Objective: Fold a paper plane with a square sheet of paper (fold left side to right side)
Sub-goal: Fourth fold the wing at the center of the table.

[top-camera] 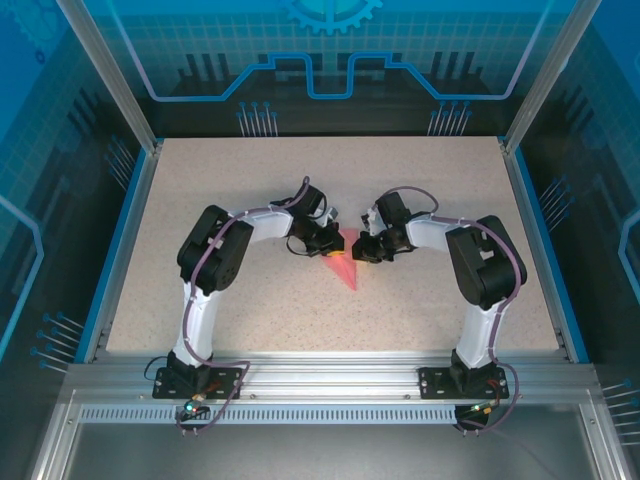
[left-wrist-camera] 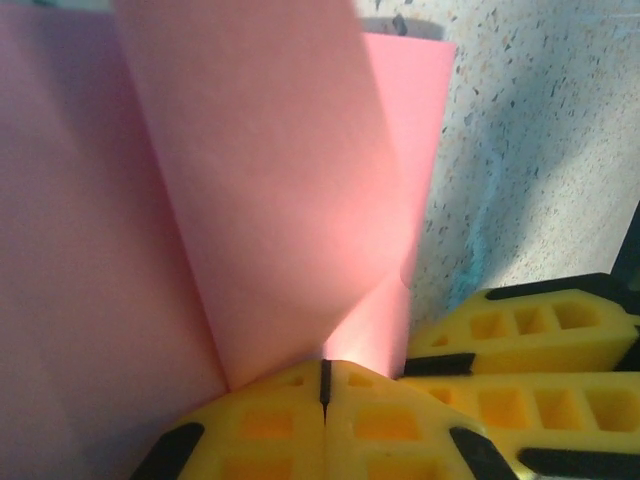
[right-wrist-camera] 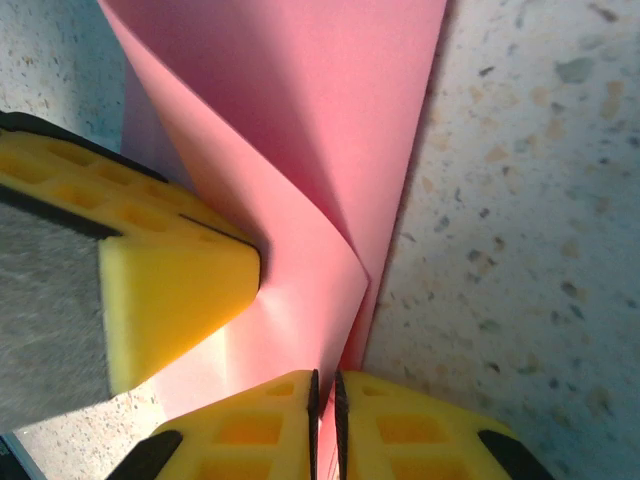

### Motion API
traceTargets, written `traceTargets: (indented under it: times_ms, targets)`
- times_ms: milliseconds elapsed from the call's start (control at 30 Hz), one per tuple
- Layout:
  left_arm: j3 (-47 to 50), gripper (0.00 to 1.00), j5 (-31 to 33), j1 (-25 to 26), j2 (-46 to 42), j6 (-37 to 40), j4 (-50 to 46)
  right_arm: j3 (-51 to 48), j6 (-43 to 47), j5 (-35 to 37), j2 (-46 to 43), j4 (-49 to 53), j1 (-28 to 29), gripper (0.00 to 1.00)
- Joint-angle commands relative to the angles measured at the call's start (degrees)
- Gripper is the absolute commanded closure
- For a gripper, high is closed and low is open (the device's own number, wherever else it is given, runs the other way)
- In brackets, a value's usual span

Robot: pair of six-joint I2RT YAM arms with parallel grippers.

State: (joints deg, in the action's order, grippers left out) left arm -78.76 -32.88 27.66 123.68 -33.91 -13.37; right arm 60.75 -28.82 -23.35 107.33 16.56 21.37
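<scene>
Closest to the left wrist lens, the yellow ribbed-plastic left hand [left-wrist-camera: 325, 372] has its two fingers pressed flat together. A curled flap of the thin pink-red paper sheet [left-wrist-camera: 250, 200] rises from right at their tips, but I cannot tell whether any paper is caught in the seam. Beyond the sheet's right edge I see the speckled beige tabletop [left-wrist-camera: 540, 150].

From the right wrist, the yellow right hand [right-wrist-camera: 325, 385] is slightly open around the sheet's near edge. Its fingers are almost together, with only a thin slit between them and pink paper showing in it. One layer of the sheet lifts in a fold above the fingers, and the rest lies flat on the tabletop. The left hand's blunt yellow tip touches that raised fold from the left of this view.

From overhead, I see both arms bent inward, with the two hands meeting over the middle of the tabletop. The sheet lies between and under them, with a pointed pink corner aimed toward the arm bases.
</scene>
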Motion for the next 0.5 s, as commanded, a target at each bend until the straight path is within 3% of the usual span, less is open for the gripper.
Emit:
traceTargets:
  times_ms: [0,133,233,367,467]
  targets:
    - [3.52,1.0,2.67,0.07,0.35,1.48,-4.83,1.04,0.85,1.46,-5.07,3.26,-0.31,0.79]
    - [4.0,1.0,2.59,0.11,0.07,1.3,-4.32,-0.68,1.06,-0.06,-9.13,4.56,-0.34,0.76]
    - [3.97,1.0,2.54,0.11,-0.14,1.29,-4.16,-3.91,-0.59,-5.88,-10.98,2.16,0.77,0.79]
    - [3.79,1.0,2.43,0.11,-0.11,1.39,-4.26,-6.87,-3.47,-12.4,-10.08,-1.89,3.76,0.81]
    - [3.86,1.0,2.47,0.11,-0.02,1.3,-4.39,-6.67,-3.34,-13.04,-8.28,-1.8,5.49,0.82]
